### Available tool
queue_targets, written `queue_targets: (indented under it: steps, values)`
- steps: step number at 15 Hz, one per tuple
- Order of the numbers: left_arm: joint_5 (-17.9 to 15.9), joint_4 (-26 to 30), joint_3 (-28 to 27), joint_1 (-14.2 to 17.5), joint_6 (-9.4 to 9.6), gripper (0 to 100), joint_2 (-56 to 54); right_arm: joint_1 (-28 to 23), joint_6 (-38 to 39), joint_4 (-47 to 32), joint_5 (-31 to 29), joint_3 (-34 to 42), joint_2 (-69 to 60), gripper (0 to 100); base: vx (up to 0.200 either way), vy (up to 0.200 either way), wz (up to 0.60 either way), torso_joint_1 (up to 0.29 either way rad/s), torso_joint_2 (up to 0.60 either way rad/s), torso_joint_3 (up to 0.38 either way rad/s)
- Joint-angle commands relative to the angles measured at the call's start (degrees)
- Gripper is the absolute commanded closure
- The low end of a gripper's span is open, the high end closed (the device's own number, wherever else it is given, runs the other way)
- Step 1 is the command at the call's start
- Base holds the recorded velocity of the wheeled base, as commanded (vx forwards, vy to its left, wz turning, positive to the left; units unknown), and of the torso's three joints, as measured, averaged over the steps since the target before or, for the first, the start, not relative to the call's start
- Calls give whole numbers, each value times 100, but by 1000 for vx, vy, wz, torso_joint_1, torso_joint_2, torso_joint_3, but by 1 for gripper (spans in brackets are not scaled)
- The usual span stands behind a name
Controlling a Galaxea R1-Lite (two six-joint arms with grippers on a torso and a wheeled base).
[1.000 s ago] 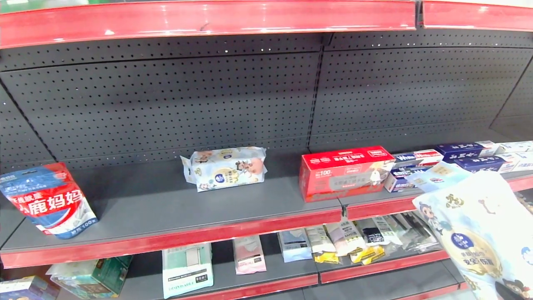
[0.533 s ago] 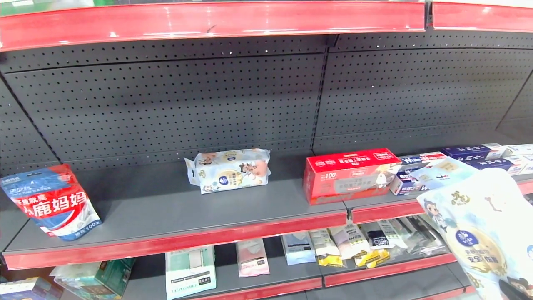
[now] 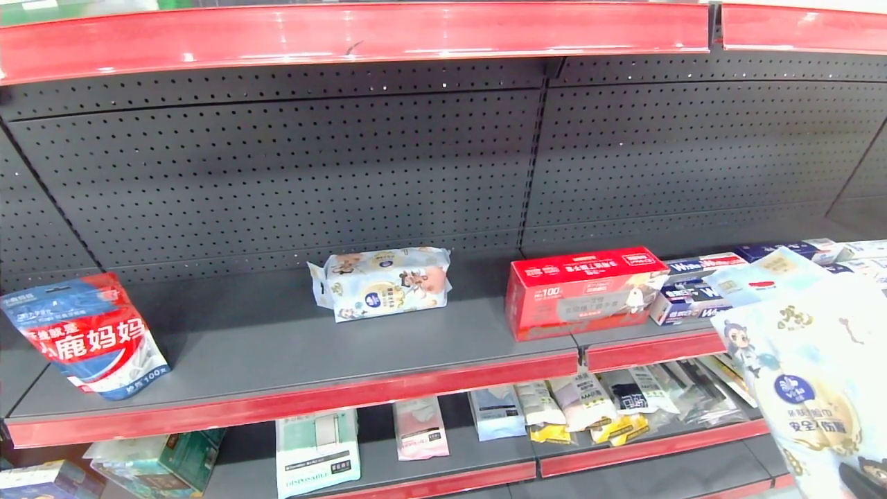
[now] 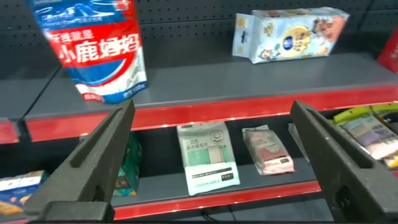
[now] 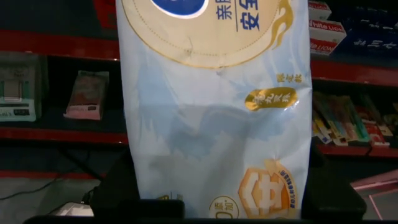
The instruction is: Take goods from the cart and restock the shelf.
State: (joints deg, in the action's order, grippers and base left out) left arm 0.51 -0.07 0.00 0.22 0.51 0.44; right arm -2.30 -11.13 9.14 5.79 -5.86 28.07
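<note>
Risen slightly: wipes pack [image 3: 811,374], held upright by its lower end in clenched right fingers [image 5: 115,190] before right end of shelf [image 3: 651,348], likely for standing placement; left fingers [image 4: 93,162] spread, empty.

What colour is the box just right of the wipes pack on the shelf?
The box is red with white print; best in the head view.

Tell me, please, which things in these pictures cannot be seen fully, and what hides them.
Head view, held wipes pack: lower part cut off by the picture's edge.
Head view, blue boxes: partly hidden behind that pack.
Head view, green box: top hidden by the red shelf lip.
Head view, small packets: too small to tell apart.
</note>
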Motion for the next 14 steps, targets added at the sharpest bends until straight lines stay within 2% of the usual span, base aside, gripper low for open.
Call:
queue_targets:
  steps: [1, 2, 3, 4, 5, 6, 7, 8, 10, 11, 12, 13, 14]
  values:
    - [-60, -1, -9, -48, 63, 0, 35, -148, 23, 0, -87, 15, -294, 100, 0, 0, 0, 0, 0, 0]
    - [-165, -10, -26, -48, 186, 0, 35, -156, 23, -9, -122, 24, -355, 100, 0, 0, 0, 0, 0, 0]
    - [-253, 16, -211, -48, 204, 0, 97, -174, 32, 0, -148, 33, -399, 100, 0, 0, 0, 0, 0, 0]
    - [-245, 157, -1600, -57, 10, 0, 1371, -191, 32, 0, -184, 6, -531, 100, 0, 0, 0, 0, 0, 0]
    - [-78, 139, -2153, -40, -552, 0, 2171, -191, 23, -9, -184, 15, -601, 100, 0, 0, 0, 0, 0, 0]
    - [274, 122, -2408, -31, -702, 0, 2892, -191, 14, -9, -184, 15, -689, 100, 0, 0, 0, 0, 0, 0]
    - [626, -10, -2496, -22, -702, 0, 3507, -191, 14, -9, -192, -2, -716, 100, 0, 0, 0, 0, 0, 0]
    - [854, -168, -2461, -31, -631, 0, 3955, -218, 14, -9, -271, -2, -751, 100, 0, 0, 0, 0, 0, 0]
    - [775, -186, -2373, -40, -122, 0, 4658, -209, 23, -44, -315, 33, -900, 100, 0, 0, 0, 0, 0, 0]
    - [283, -406, -2408, -22, 37, 0, 5142, -183, 32, -308, -254, 50, -1067, 100, 0, 0, 0, 0, 0, 0]
    - [-227, -836, -2408, 40, 72, 0, 5502, -112, 32, -668, -219, 6, -1217, 100, 0, 0, 0, 0, 0, 0]
    - [-473, -1135, -2417, 145, 133, 0, 5854, -86, 32, -870, -227, -20, -1296, 100, 0, 0, 0, 0, 0, 0]
    - [-710, -1557, -2435, 312, 292, 0, 6319, -77, 23, -1029, -254, -38, -1340, 100, 0, 0, 0, 0, 0, 0]
